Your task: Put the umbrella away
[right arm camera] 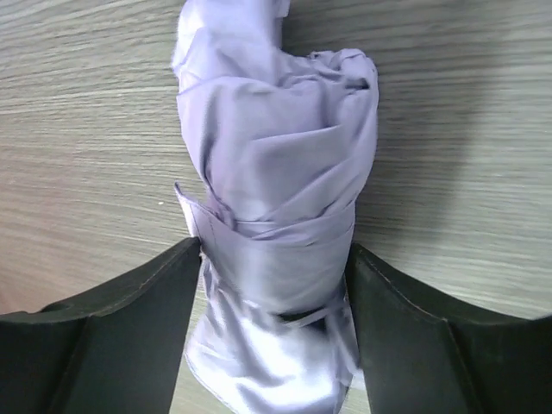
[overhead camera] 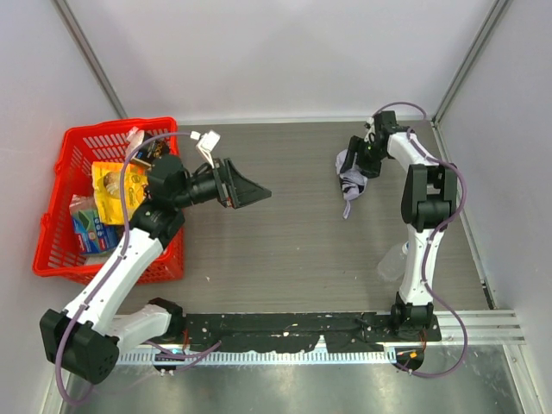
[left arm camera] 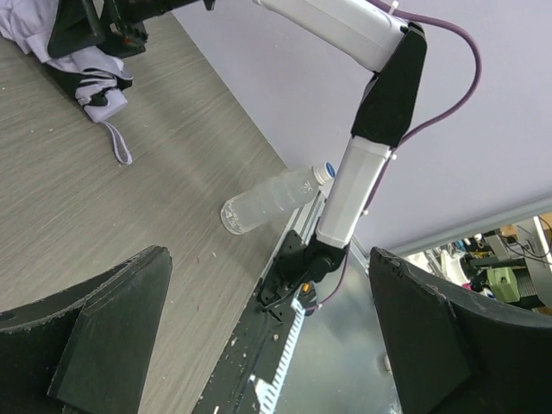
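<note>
Lavender-grey umbrella (overhead camera: 351,183) lies bundled on the surface (overhead camera: 293,259), far right, beneath my right pincer (overhead camera: 358,162). My left pincer (overhead camera: 252,192) hangs wide open and empty at centre, likely waiting. Print on packets in the red basket (overhead camera: 52,250), left, is unreadable.

Left wrist: a clear bottle (left arm camera: 267,200) lies near right, label unseen.

Right wrist: my fingers (right arm camera: 112,328) flank the strapped bundle; gripping or not, I cannot tell.

The umbrella (right arm camera: 276,172) is cut off by the bottom edge of the right wrist view, where its lower end is blurred; shaft and handle are hidden by fabric. In the top view part of it is covered by the right gripper (overhead camera: 354,166). Whether it is touched by the fingers (right arm camera: 129,328) cannot be told. Left of the umbrella, the packets (overhead camera: 116,185) in the basket (overhead camera: 52,254) are too small to be read.
</note>
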Motion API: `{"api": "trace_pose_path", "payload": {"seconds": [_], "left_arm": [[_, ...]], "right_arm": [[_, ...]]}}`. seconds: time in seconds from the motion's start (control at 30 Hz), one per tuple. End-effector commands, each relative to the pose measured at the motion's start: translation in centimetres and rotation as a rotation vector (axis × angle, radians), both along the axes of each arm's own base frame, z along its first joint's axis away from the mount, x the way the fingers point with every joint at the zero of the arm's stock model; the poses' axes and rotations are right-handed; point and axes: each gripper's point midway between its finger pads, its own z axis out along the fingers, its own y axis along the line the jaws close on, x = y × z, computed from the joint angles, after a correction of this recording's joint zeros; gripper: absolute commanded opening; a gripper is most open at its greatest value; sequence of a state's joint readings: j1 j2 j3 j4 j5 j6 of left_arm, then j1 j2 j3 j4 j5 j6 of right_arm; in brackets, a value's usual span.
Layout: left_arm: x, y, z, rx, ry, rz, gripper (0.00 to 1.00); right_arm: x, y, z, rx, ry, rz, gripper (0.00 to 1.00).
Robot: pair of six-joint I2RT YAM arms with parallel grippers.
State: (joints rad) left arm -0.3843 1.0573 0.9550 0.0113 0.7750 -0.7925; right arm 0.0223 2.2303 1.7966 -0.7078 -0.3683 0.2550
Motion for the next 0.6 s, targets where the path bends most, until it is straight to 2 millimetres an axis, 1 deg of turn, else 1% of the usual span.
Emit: {"api": "trace_pose_path", "payload": {"seconds": [0.0, 0.03, 0.07, 0.1, 0.13, 0.17, 0.2, 0.23, 0.27, 0.3, 0.33, 0.37, 0.4, 0.43, 0.47, 0.5, 0.53, 0.57], "left_arm": [[-1.3, 0.0, 2.1, -0.039, -0.056, -0.033, 1.00], [-1.3, 0.1, 2.2, -0.038, -0.056, -0.027, 1.00], [-1.4, 0.2, 2.4, -0.036, -0.062, -0.023, 0.99], [-1.3, 0.3, 2.4, -0.035, -0.060, -0.014, 1.00], [-1.4, 0.4, 2.6, -0.036, -0.062, -0.009, 1.00], [-1.4, 0.4, 2.9, -0.041, -0.068, -0.009, 1.00], [-1.5, 0.4, 3.1, -0.044, -0.067, -0.007, 1.00], [-1.6, 0.4, 3.5, -0.049, -0.074, -0.006, 1.00], [-1.7, 0.5, 3.7, -0.050, -0.078, -0.006, 1.00], [-1.7, 0.6, 4.1, -0.051, -0.088, 0.003, 1.00], [-1.7, 0.7, 4.6, -0.054, -0.102, 0.011, 1.00], [-1.8, 0.9, 4.6, -0.047, -0.096, 0.020, 1.00], [-1.9, 1.0, 4.9, -0.045, -0.107, 0.023, 1.00], [-2.1, 1.2, 5.7, -0.044, -0.131, 0.035, 1.00], [-2.2, 1.5, 6.1, -0.044, -0.145, 0.047, 1.00], [-2.3, 1.7, 6.6, -0.045, -0.162, 0.062, 1.00], [-2.5, 2.0, 7.3, -0.053, -0.188, 0.082, 1.00], [-2.6, 2.4, 8.1, -0.061, -0.218, 0.101, 1.00]], "right_arm": [[0.4, -3.7, 5.3, -0.191, -0.099, -0.038, 0.74], [0.1, -5.8, 5.7, -0.220, -0.091, -0.081, 0.75], [-0.1, -6.9, 7.5, -0.271, -0.126, -0.108, 0.76], [-0.6, -7.6, 8.3, -0.303, -0.126, -0.128, 0.78], [-1.2, -8.4, 10.5, -0.339, -0.162, -0.152, 0.79], [-1.7, -8.4, 11.4, -0.338, -0.176, -0.164, 0.80], [-2.9, -8.4, 13.4, -0.336, -0.217, -0.179, 0.80], [-3.8, -8.0, 16.6, -0.329, -0.301, -0.193, 0.80], [-4.8, -7.5, 16.4, -0.324, -0.305, -0.193, 0.81], [-6.0, -6.0, 19.8, -0.304, -0.412, -0.182, 0.81], [-7.3, -5.8, 19.6, -0.329, -0.423, -0.199, 0.81], [-8.5, -5.6, 22.5, -0.318, -0.511, -0.211, 0.81], [-9.9, -5.1, 22.3, -0.330, -0.516, -0.207, 0.81], [-11.4, -5.1, 24.8, -0.323, -0.592, -0.223, 0.81], [-12.7, -4.7, 24.7, -0.317, -0.608, -0.203, 0.81], [-14.6, -4.6, 27.3, -0.278, -0.686, -0.227, 0.81], [-15.5, -4.2, 27.2, -0.251, -0.694, -0.223, 0.80], [-17.7, -2.9, 29.8, -0.163, -0.778, -0.179, 0.81]]}}
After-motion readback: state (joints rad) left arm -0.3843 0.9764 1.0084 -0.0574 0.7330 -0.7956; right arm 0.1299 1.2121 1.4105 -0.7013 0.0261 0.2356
